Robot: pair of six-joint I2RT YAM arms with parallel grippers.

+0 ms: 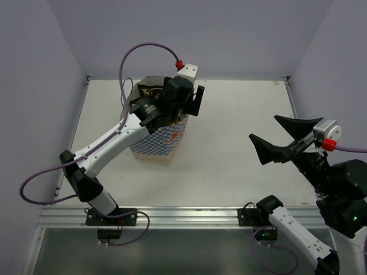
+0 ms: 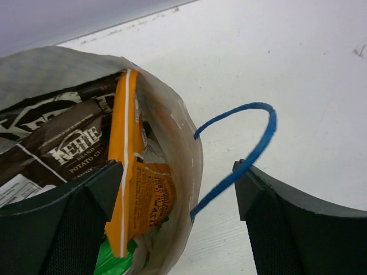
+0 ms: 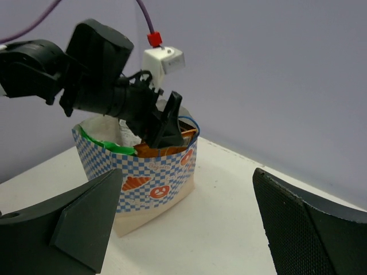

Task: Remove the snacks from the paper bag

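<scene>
Bag [image 1: 156, 142] stands upright on the table [image 1: 241, 166], left of centre. Packets are all inside: the orange packet [image 2: 144, 197] on edge against the bag wall, a brown packet [image 2: 63, 143] beside it, the green one [image 2: 108, 260] lower down. Left gripper [image 2: 178, 183] is open and straddles the rim, one finger inside by the orange packet, the other outside past the blue handle [image 2: 255, 146]. Right gripper [image 1: 270, 136] is wide open, well apart to the right.
</scene>
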